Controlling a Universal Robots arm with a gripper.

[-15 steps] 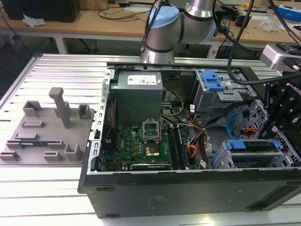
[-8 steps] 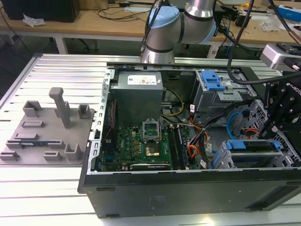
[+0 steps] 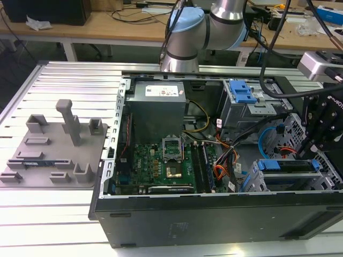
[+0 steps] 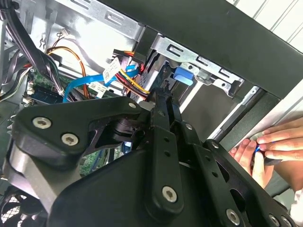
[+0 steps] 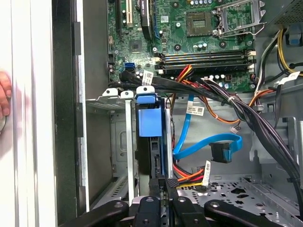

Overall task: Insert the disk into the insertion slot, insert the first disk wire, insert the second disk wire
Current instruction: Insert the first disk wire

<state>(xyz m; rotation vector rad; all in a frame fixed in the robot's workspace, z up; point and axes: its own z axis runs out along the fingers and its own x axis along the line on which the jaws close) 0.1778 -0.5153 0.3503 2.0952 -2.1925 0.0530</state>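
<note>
A pale silver table (image 3: 48, 214) of ribbed aluminium slats stretches across the room. Towards the exterior view's right, a black computer case (image 3: 214, 222) lies on its side on the table, open face up. Just beside the case, on the exterior view's left, a flat grey fixture plate (image 3: 59, 155) rests on the slats, carrying small grey blocks and one tall upright post (image 3: 68, 120).

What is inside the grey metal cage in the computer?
The disk, framed in blue, sits in the insertion slot. Its blue ends and the dark top edge between them show; the rest is covered by the slot's walls.
</note>
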